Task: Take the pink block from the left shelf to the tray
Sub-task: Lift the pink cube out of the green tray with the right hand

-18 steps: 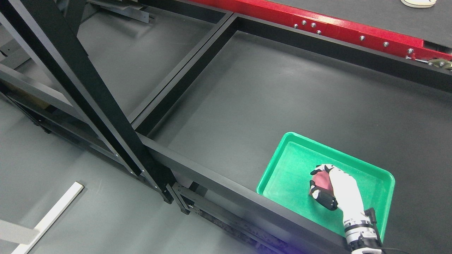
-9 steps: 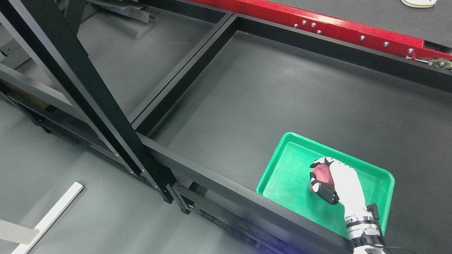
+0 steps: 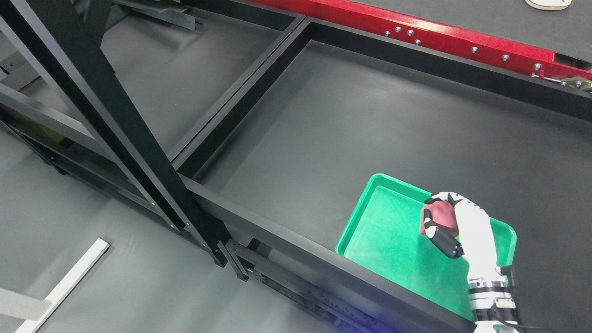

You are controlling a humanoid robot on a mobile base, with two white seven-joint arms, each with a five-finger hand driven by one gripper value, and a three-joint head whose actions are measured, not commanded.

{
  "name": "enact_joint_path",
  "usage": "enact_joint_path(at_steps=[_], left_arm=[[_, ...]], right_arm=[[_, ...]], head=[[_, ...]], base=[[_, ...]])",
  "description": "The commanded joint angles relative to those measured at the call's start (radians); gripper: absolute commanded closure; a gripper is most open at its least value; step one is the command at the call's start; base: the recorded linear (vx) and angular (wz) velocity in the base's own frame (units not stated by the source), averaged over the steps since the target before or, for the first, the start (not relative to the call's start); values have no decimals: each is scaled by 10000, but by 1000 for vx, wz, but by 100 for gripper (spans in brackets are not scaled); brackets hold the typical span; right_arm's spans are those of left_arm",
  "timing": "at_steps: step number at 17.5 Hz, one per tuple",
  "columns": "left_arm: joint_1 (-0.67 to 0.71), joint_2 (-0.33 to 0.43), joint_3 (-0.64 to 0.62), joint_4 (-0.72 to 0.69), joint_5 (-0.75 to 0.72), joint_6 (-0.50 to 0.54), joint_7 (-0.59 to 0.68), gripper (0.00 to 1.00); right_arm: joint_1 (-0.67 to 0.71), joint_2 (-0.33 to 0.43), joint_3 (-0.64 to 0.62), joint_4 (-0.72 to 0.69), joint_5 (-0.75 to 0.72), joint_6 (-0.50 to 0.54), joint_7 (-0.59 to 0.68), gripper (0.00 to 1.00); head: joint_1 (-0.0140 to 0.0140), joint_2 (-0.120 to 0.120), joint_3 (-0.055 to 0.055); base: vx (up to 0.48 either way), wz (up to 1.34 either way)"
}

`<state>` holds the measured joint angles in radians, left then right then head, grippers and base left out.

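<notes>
The pink block [image 3: 443,218] sits inside the curled fingers [image 3: 441,237] of the right hand [image 3: 455,226], over the far right part of the green tray [image 3: 384,231]. Whether it touches the tray floor or hangs just above it cannot be told from this view. Only part of the block shows: a dull pink-red face between the black fingertips and the white palm.

It looks small enough to fit within one hand, and it keeps flat faces and a straight edge under the grip, so it is probably stiff and light, perhaps wood or dense foam. Nothing about it suggests it is fragile. Its surface appears matte, so it should not slip readily. A hold across two opposite flat faces, thumb on one side and fingers on the other, suits it best, and that is roughly how the hand has it now.

The tray is shallow with a raised rim and rests on the dark tabletop [image 3: 370,115], close to its near black frame edge. To the left stands the black shelf frame [image 3: 106,115], and a red beam [image 3: 439,37] with bolts runs along the far side. The left hand is not in view.

No brand, label or readable writing appears on the block, tray, hand or frame.
</notes>
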<state>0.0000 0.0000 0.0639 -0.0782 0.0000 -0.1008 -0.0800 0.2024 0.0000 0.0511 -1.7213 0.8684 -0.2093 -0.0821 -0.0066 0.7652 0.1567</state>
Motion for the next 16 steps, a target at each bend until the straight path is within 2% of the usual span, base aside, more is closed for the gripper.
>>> enact_joint_path(at_steps=[1, 16], left_arm=[[61, 175, -10, 0, -15, -5, 2, 0], [46, 175, 5, 0, -15, -5, 2, 0]], right_arm=[[-30, -175, -358, -14, -309, -85, -69, 97], [-30, -175, -388, -29, -492, -330, -176, 97]], head=[[0, 0, 0], [0, 0, 0]], base=[[0, 0], [-17, 78]])
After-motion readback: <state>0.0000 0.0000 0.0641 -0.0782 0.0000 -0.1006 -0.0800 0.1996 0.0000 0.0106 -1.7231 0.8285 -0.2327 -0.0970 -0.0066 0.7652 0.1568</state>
